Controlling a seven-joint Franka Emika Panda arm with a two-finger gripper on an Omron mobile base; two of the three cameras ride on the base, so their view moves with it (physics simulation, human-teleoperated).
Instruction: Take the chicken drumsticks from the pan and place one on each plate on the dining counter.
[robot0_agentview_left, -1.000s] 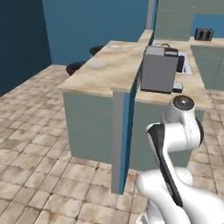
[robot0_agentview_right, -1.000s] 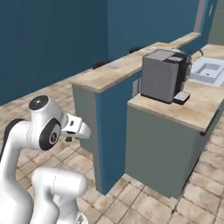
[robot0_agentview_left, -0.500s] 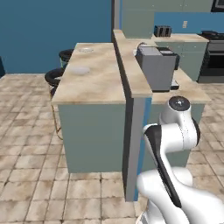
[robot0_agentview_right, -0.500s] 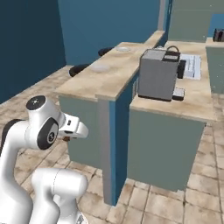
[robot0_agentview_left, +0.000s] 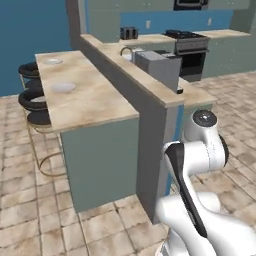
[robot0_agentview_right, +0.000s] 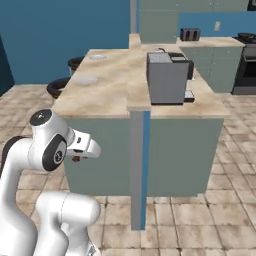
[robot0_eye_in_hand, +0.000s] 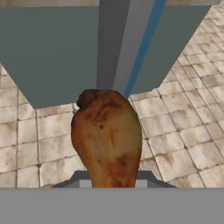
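One chicken drumstick (robot0_eye_in_hand: 107, 138), reddish-brown, stands upright close in front of the hand camera, with my gripper shut on its lower end. In the right base view the gripper (robot0_agentview_right: 76, 157) hangs low beside the arm, a brown bit of the drumstick (robot0_agentview_right: 76, 159) showing under it, in front of the grey-green end of the dining counter (robot0_agentview_right: 107, 85). Two light plates rest on the dining counter (robot0_agentview_left: 92, 100): a near plate (robot0_agentview_left: 62, 87) (robot0_agentview_right: 86, 80) and a far plate (robot0_agentview_left: 52, 61) (robot0_agentview_right: 97, 57). The pan is on the stove at the back.
Black stools (robot0_agentview_left: 31, 100) (robot0_agentview_right: 60, 87) stand along the counter's left side. A grey coffee machine (robot0_agentview_left: 157, 67) (robot0_agentview_right: 167, 77) sits on the lower worktop to the right, behind a raised divider. A stove (robot0_agentview_left: 185, 42) and toaster (robot0_agentview_left: 129, 33) are at the back. Tiled floor lies around the base.
The whole picture has shifted: the base has moved, and the counter's end now faces me with both plates in sight. The gripper stays shut on the drumstick.
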